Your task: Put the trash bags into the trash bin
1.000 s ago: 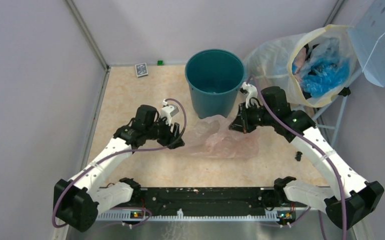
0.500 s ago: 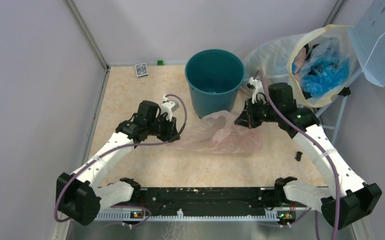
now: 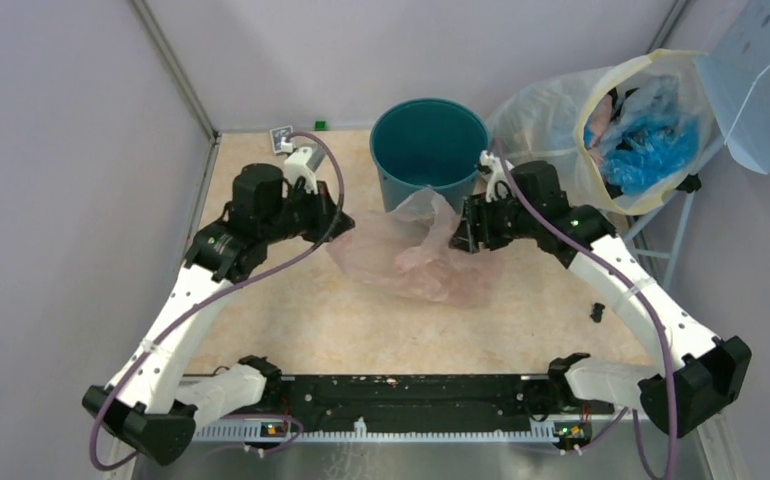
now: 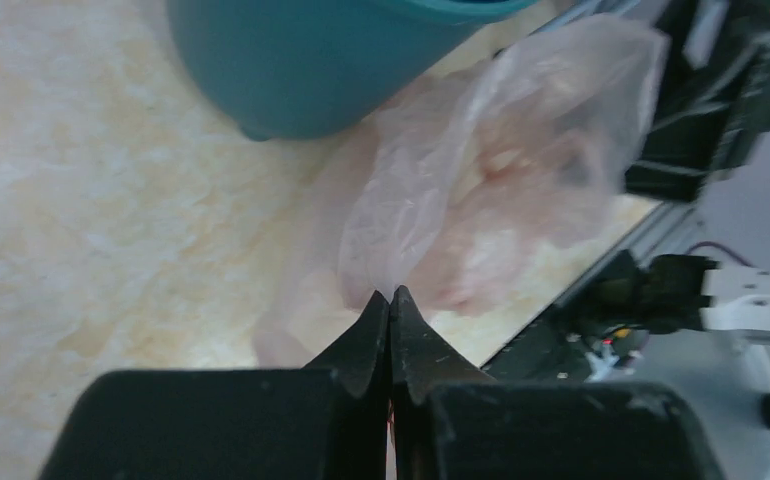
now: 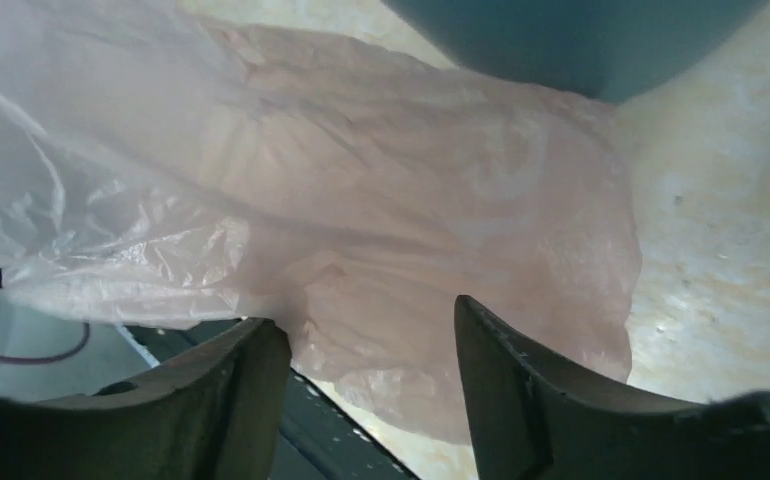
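Observation:
The trash bag [image 3: 411, 255] is a thin pale pink film, partly raised off the table in front of the trash bin [image 3: 429, 150], a round dark teal bucket. My left gripper [image 3: 338, 222] is shut on the bag's left edge; in the left wrist view its tips [image 4: 391, 296] pinch the film, and the bag [image 4: 501, 190] billows beyond them beside the bin [image 4: 331, 60]. My right gripper [image 3: 458, 236] stands open at the bag's right side. The right wrist view shows the jaws [image 5: 371, 322] apart, with the bag [image 5: 381, 200] just past them and the bin [image 5: 581, 40] behind.
A large clear sack with a yellow rim [image 3: 601, 120] holding blue bags [image 3: 651, 145] stands right of the bin, under a pale blue perforated panel [image 3: 761, 80]. A small patterned card [image 3: 282, 136] lies at the back left. A small black piece [image 3: 597, 312] lies near the right arm.
My left gripper closed on the bag's left edge and rose up and back, lifting that side. My right gripper opened and let go of the bag's right side.

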Robot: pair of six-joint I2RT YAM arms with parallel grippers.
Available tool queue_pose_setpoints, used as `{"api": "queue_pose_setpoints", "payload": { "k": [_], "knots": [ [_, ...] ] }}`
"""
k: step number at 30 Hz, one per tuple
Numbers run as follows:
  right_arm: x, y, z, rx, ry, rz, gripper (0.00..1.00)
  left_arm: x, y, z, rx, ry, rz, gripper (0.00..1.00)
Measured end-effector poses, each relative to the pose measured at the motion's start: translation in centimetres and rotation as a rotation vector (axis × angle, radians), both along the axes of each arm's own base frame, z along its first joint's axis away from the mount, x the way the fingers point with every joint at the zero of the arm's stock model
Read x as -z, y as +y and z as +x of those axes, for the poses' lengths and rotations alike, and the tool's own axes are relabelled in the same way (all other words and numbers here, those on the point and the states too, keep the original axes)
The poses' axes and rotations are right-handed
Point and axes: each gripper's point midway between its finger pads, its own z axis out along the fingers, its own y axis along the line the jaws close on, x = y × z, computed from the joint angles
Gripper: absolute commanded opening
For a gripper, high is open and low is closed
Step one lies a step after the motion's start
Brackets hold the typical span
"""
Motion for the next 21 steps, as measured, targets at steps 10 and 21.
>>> {"api": "queue_pose_setpoints", "payload": {
  "k": [10,21],
  "knots": [
    [-1.8,5.4,-0.2,0.122,0.000,-0.007,0.83,-8.6,0.0,-4.5,-0.093,0.001,-0.367,0.00],
    [-3.2,6.3,-0.4,0.203,-0.039,-0.023,0.77,-13.2,1.4,-5.4,-0.174,-0.059,-0.485,0.00]
  ]
}}
